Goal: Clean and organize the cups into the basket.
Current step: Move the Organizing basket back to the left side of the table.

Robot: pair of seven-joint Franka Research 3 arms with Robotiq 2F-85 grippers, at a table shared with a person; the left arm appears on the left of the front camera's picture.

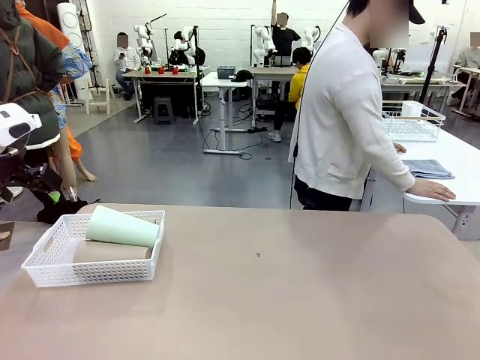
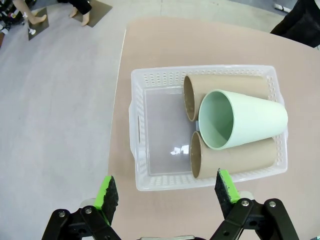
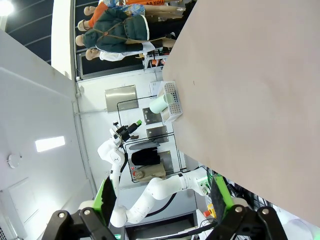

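Left gripper [image 2: 168,194] spread wide, empty, above basket [image 2: 141,152] at desk [image 1: 300,300] corner. Right gripper [image 3: 163,199] likewise agape. Cups [image 2: 250,120] lying inside; probably light, rigid; grip mid-body.

Bright, even overhead light; sharp frames, wide-angle bending in wrist views.

The left gripper [image 2: 167,192] hangs with its jaws spread wide and empty. The right gripper [image 3: 162,196] likewise holds its jaws apart, gripping nothing.
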